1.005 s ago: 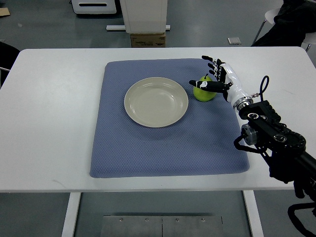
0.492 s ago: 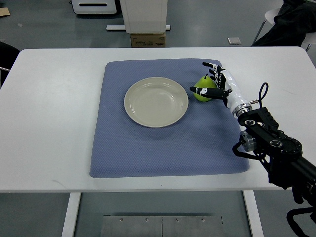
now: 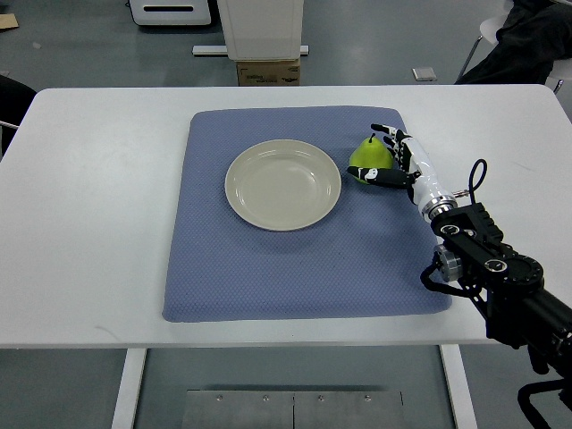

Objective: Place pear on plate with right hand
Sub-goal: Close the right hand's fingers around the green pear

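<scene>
White table (image 3: pixel 98 223) carrying a blue mat (image 3: pixel 295 268), set square to the table edges, with bare table surface on all four sides, widest at the left. Cream plate (image 3: pixel 282 184) on the upper middle of the mat, holding nothing, rim well inside the mat edges. Green pear (image 3: pixel 367 157) upright on the mat, stem up, just beside the plate's right rim, near the mat's upper right corner. Right hand (image 3: pixel 391 159) reaching in from the lower right, fingers (image 3: pixel 386 136) curled round the far side of the pear and thumb (image 3: pixel 374 176) laid across its near side, not yet closed on the fruit; the pear rests on the mat. White forearm running down to a black arm joint (image 3: pixel 483 255) beyond the mat's right edge, over bare table. Broad open stretch of mat below the plate and pear; narrow strip of mat between pear and plate rim. Grey floor beyond the far table edge, with a white cabinet base (image 3: pixel 261 27) and a cardboard box (image 3: pixel 267 71) close to that edge. Left hand out of view.
</scene>
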Motion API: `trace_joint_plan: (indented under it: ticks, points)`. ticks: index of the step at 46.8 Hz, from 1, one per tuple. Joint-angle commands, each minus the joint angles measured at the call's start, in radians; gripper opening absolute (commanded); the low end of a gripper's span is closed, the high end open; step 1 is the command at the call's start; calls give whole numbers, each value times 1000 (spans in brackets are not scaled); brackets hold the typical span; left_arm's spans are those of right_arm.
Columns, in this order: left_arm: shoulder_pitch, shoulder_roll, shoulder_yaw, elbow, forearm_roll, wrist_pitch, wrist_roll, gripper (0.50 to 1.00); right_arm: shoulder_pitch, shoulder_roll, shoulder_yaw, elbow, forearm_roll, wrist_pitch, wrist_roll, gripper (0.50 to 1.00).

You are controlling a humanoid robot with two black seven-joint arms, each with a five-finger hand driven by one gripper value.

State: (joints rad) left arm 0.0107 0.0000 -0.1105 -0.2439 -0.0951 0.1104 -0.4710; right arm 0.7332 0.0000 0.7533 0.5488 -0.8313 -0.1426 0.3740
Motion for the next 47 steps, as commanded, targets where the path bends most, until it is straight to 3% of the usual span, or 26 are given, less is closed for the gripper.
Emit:
trace_joint_plan:
  ticks: [1,14,47]
  points:
    - [0,0,0,0,0,0,0,1000,0,0,0,-3,0,-8,0,966]
    - [0,0,0,0,0,0,0,1000,0,0,0,-35,1,-9,0,933]
    - [0,0,0,0,0,0,0,1000,-5,0,-54,-35,8,-9,45,935]
